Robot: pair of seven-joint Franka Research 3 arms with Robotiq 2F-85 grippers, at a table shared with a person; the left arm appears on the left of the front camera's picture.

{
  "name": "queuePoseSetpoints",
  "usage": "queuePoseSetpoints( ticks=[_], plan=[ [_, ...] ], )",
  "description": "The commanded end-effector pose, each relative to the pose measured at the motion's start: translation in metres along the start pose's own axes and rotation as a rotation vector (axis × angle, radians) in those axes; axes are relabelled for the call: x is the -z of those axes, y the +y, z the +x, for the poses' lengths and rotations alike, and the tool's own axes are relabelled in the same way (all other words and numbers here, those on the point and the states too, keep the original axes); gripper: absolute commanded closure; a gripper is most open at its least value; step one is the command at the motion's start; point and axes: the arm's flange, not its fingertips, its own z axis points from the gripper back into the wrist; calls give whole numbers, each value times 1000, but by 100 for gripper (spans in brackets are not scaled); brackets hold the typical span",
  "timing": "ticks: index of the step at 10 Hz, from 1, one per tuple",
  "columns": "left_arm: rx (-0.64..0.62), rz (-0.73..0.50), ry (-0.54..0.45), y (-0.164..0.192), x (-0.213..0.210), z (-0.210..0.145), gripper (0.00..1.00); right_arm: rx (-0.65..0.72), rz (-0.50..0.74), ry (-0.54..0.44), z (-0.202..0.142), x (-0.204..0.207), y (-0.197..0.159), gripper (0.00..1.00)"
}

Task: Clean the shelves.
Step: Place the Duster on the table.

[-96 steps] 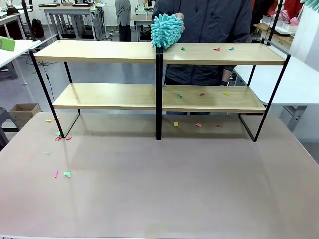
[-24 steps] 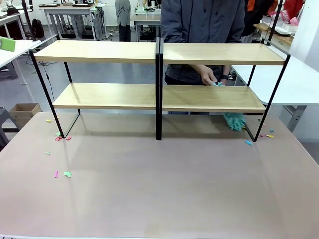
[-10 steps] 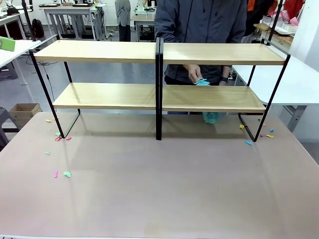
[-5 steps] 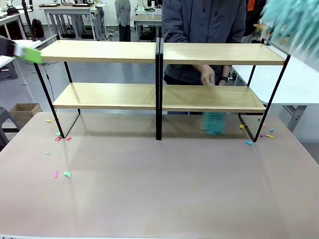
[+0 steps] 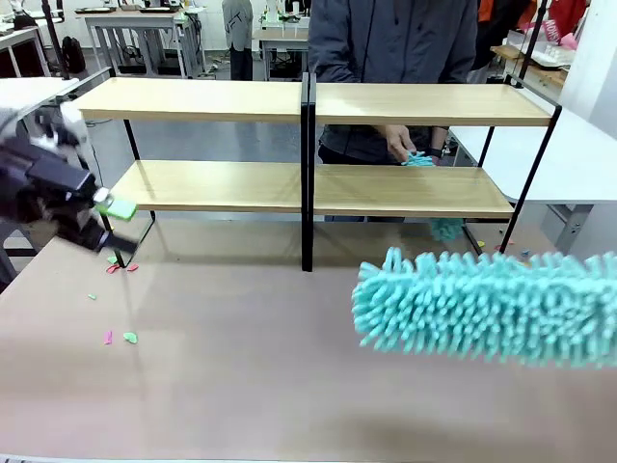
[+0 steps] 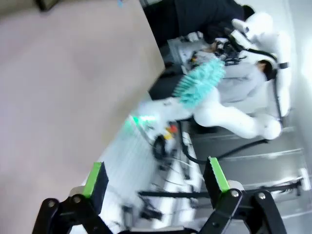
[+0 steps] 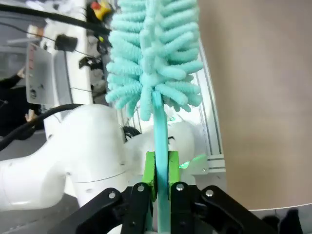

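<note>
Right claw (image 7: pixel 157 168) clamps a blurred duster (image 5: pixel 492 304); left claw (image 6: pixel 155 180) gapes wide.

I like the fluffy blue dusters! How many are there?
2: a big duster held by the robot's right gripper over the table's right, and another duster behind the shelves, held by the person's hand.

The left robot arm has swung into the front view since a second ago. The left hand (image 5: pixel 114 208), jaws apart and empty, now hangs blurred at the left end of the shelves (image 5: pixel 308 104). The right hand (image 7: pixel 162 171) has brought a teal duster (image 5: pixel 487 307) low across the table (image 5: pixel 241 386) at right, clamped on its handle. The person's hand (image 5: pixel 400 145) has stayed about where it was by the lower board, but its own small duster (image 5: pixel 447 229) has swung right.
</note>
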Motion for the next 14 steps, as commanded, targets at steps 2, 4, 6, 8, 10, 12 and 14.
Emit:
queuePoseSetpoints(
  ticks=[2, 4, 6, 8, 10, 12, 14],
  plan=[
    [-374, -188, 21, 47, 18, -58, 0, 81, -57, 4, -3, 19, -67, 88],
    [-304, -122, 32, 55, -11, -24, 0, 125, -56, -50, -8, 26, -86, 88],
    [-304, -122, 32, 55, -11, -24, 0, 157, -75, -62, -5, 30, -92, 88],
    [-304, -122, 32, 55, -11, -24, 0, 163, -100, -60, -2, 29, -95, 80],
    [-304, -122, 32, 55, -11, -24, 0, 136, -174, -182, -6, 16, -91, 21],
    [-304, -122, 32, 55, -11, -24, 0, 207, -452, -698, -34, -34, -80, 0],
    [-304, -122, 32, 55, -11, -24, 0, 237, -364, -791, -59, -62, -57, 0]
  ],
)
